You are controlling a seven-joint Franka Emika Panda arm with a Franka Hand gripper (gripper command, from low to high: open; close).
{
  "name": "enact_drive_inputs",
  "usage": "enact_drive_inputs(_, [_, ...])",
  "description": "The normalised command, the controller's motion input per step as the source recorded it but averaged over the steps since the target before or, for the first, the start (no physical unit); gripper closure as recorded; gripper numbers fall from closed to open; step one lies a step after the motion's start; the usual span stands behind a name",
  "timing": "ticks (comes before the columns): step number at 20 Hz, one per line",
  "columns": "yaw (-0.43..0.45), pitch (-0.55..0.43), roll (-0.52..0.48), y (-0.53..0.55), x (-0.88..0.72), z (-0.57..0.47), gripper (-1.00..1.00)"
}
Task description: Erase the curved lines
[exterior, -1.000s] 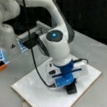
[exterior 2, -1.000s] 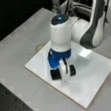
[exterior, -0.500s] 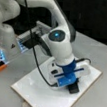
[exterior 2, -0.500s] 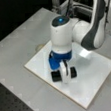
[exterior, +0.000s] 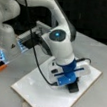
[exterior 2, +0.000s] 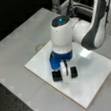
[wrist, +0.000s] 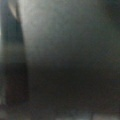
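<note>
Gripper (exterior 2: pixel 64 74) is held above the white board (exterior 2: pixel 96 75), blue mount above it; in a front view a black eraser block (exterior: pixel 73 87) sits under the gripper (exterior: pixel 69 85). Cannot tell whether its fingers are apart or together. Curve lines not discernible anywhere around the gripper. Board lies on the grey table (exterior 2: pixel 18 62). Wrist view: dark blur only.
</note>
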Motion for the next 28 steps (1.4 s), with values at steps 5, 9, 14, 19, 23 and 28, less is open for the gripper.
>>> enact_drive_inputs(5, [-0.008, 0.245, -0.093, -0.09, -0.19, 0.3, 1.0])
enact_drive_inputs(9, [0.066, 0.152, -0.148, -0.18, -0.19, 0.24, 1.0])
enact_drive_inputs(14, [0.121, 0.072, -0.16, -0.15, -0.19, 0.11, 1.0])
enact_drive_inputs(19, [0.336, 0.005, -0.199, -0.21, -0.22, 0.06, 1.0])
enact_drive_inputs(23, [0.438, -0.021, -0.102, -0.43, -0.35, 0.08, 1.0])
enact_drive_inputs(28, [0.445, -0.11, -0.014, -0.46, -0.35, 0.0, 1.0])
